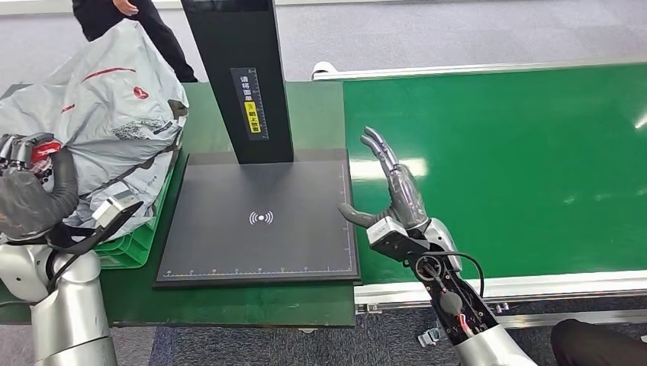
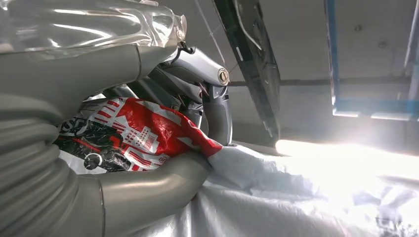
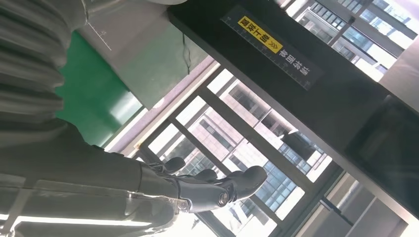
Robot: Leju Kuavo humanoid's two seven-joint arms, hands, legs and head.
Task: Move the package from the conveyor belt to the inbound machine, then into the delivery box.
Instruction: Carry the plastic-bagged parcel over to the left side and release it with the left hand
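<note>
- A person (image 1: pixel 130 19) in dark clothes stands at the far side of the desk (image 1: pixel 305 114).
- Grey carpet floor (image 1: pixel 458 34) stretches beyond the desk.
- Tall windows (image 3: pixel 222 133) look out onto buildings in the right wrist view.

worktop (image 1: pixel 214 126): green surface carrying a black scanner plate (image 1: pixel 259 221) with a black upright column (image 1: pixel 243 76) standing at its far edge | green crate (image 1: pixel 137 244) sitting on the worktop just beside the plate, holding grey mail bags (image 1: pixel 107 107) | conveyor belt (image 1: pixel 519 168): green, adjoining the worktop on the plate's other side
</note>
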